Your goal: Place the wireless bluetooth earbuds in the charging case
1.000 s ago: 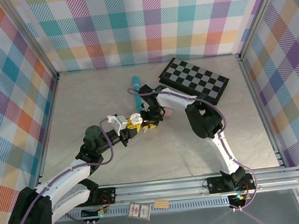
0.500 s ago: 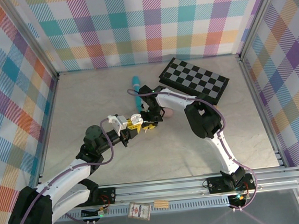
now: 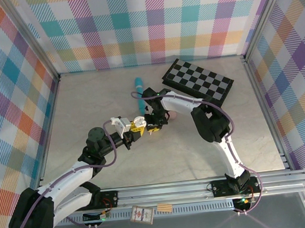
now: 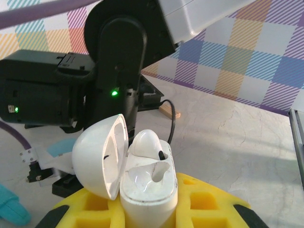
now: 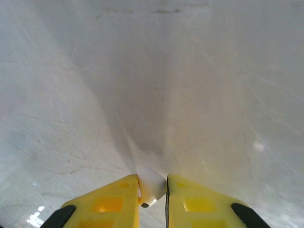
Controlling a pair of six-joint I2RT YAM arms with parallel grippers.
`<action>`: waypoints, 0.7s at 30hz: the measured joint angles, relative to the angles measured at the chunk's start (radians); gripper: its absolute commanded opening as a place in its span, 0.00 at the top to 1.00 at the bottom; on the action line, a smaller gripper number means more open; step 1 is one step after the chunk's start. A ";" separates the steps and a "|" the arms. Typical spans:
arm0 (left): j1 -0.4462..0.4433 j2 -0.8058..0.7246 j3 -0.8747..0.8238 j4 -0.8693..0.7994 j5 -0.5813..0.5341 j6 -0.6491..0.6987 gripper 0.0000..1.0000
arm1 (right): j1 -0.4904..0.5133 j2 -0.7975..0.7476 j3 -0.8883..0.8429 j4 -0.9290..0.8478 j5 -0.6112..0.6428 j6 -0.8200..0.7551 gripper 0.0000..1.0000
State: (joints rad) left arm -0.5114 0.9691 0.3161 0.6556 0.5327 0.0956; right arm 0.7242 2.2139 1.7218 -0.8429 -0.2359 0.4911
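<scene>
The right arm's elbow has swung slightly outward and its jaws have drawn together. The right gripper [image 5: 152,189] now pinches a tiny white earbud [image 5: 152,182], smooth and rounded, between blocky yellow fingers [image 5: 111,202] just above the table.

Close beside it, the left gripper [image 3: 138,127] is clenched on the charging case [image 4: 148,190], a glossy white pebble-shaped shell. Its domed lid [image 4: 100,161] is hinged open to the left. A second earbud [image 4: 145,142] sits in the far socket and the near socket is bare.

The right arm's black wrist looms directly behind the case. Beyond the two grippers lie a long teal pen [image 3: 139,90] and a folded black-and-grey checkerboard [image 3: 198,81].

The table [image 3: 87,103] is pale and marble-veined, fenced by aluminium rails and pastel plaid cloth walls [image 3: 134,25].
</scene>
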 measured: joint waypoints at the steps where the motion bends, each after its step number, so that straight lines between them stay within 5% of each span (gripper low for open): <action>1: -0.002 0.003 0.000 0.000 0.000 0.000 1.00 | 0.000 -0.015 -0.015 0.005 0.008 0.003 0.81; 21: -0.063 0.271 0.058 0.038 -0.065 0.025 1.00 | -0.031 -0.444 -0.336 0.108 0.149 0.026 0.80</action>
State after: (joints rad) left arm -0.5743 1.2404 0.3737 0.6933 0.4679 0.1204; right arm 0.6930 1.7699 1.3861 -0.7353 -0.0872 0.5167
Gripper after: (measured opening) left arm 0.179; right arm 0.197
